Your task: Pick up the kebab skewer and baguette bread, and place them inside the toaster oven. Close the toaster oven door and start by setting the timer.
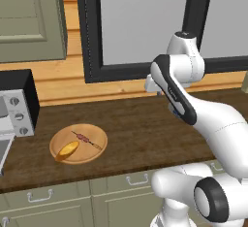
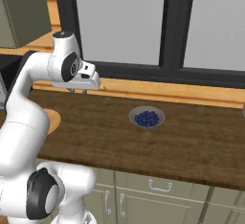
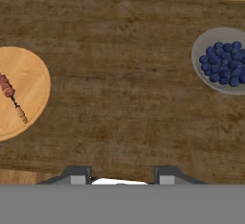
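Far left on the dark wood counter point(image 1: 145, 124) sits the boxy silver-grey toaster oven point(image 1: 17, 105) w/ black top & knob column; its silver-framed drop-down door point(image 1: 4, 154) looks lowered at the frame edge, though only a sliver shows. Just right of it, the round wooden plate point(image 1: 79, 143) carries the stubby golden-yellow baguette bread point(image 1: 67, 149) at its near-left & the thin dark kebab skewer point(image 1: 87, 140) w/ reddish-brown chunks across the middle, tip also seen in hand view point(image 3: 12, 98). Further right, the white arm's two-finger gripper point(image 2: 78, 91) hangs above bare counter, well apart from plate, jaws partly apart & holding nothing. Right again: small grey bowl of blueberries point(image 2: 147, 117), not needed. Step in hand, as I judge: first pick not yet begun. Next move: swing left over plate, line jaws across skewer stick, descend, pinch it w/o nudging the loaf.
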Available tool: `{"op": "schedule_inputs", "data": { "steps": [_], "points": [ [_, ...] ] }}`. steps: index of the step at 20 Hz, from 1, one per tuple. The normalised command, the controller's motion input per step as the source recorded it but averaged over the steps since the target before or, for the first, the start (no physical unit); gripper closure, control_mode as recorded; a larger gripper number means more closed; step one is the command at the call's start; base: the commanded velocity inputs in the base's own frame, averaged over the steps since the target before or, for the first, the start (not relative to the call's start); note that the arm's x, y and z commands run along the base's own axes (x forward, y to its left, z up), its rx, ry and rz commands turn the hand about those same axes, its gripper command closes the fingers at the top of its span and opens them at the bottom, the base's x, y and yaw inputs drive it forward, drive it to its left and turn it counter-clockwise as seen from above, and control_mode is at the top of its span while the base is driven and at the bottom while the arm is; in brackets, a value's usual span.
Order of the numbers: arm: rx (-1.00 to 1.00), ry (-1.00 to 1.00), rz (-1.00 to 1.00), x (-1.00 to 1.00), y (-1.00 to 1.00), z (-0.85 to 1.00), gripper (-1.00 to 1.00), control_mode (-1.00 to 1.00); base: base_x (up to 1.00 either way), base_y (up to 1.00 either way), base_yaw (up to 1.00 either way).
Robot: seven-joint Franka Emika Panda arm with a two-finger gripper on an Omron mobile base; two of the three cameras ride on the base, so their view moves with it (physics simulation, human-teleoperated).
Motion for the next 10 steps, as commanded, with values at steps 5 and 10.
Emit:
{"op": "schedule_inputs", "data": {
  "steps": [5, 10],
  "points": [
    [0.00, 0.00, 0.00, 0.00, 0.00, 0.00, -1.00, 1.00, 0.00, 0.00, 0.00],
    [0.00, 0.00, 0.00, 0.00, 0.00, 0.00, -1.00, 1.00, 0.00, 0.00, 0.00]
  ]
}}
